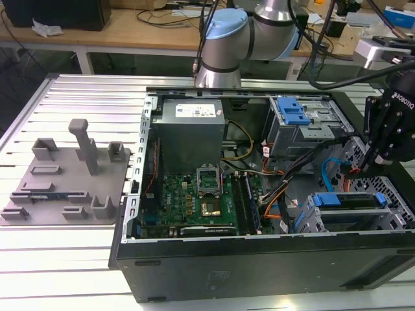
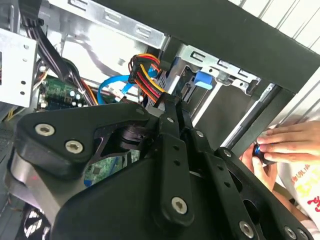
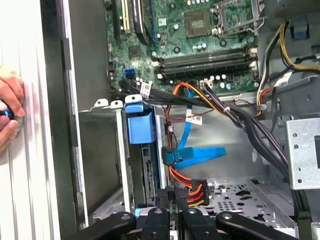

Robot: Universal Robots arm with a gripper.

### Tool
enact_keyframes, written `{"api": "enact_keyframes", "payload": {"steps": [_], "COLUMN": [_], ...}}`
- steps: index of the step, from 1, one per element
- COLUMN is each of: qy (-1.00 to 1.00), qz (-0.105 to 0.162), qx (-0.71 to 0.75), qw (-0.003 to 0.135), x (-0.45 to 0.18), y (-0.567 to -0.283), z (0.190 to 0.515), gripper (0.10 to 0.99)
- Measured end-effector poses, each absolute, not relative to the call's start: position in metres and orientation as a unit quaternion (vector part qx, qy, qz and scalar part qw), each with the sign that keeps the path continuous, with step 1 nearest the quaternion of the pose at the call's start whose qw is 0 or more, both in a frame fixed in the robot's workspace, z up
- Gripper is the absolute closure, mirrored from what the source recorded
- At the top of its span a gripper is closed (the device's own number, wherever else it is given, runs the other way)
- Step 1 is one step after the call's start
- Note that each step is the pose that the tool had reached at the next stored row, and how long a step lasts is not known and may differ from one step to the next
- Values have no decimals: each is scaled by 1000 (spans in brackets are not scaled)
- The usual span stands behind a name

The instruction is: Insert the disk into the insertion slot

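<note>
The flat silver hard drive in its bright blue plastic carrier point(image 3: 139, 127) sits edge-on in the slot of the small grey perforated metal cage point(image 1: 363, 220). It is just beside the black gripper point(image 3: 173, 195), whose fingers point(image 3: 161, 216) are slightly apart.

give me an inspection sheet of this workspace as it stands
surface: slatted metal table under an open computer case
job's things: disk appears seated in the insertion slot, blue carrier end showing
clutter: grey fixture plate on the table
grippers: gripper at about the level of the case's top rim, beside the slot's cage
cables: blue cable and orange-red wires close to the gripper
surroundings: a hand beside the case's outer wall; workbench behind
</note>
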State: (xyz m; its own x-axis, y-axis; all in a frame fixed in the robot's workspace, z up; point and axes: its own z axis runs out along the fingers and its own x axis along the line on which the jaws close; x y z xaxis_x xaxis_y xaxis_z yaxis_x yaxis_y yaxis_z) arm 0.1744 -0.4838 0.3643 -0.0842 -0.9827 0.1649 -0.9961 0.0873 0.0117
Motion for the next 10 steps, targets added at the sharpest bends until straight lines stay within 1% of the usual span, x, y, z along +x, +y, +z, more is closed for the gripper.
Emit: {"api": "enact_keyframes", "payload": {"steps": [3, 6, 10], "qy": [-734, -733, -733], "qz": [50, 41, 47], "qx": [674, 674, 673], "qw": [67, 77, 82], "x": [174, 174, 174], "y": [-484, -484, -484], "z": [364, 366, 366], "gripper": [922, 922, 922]}}
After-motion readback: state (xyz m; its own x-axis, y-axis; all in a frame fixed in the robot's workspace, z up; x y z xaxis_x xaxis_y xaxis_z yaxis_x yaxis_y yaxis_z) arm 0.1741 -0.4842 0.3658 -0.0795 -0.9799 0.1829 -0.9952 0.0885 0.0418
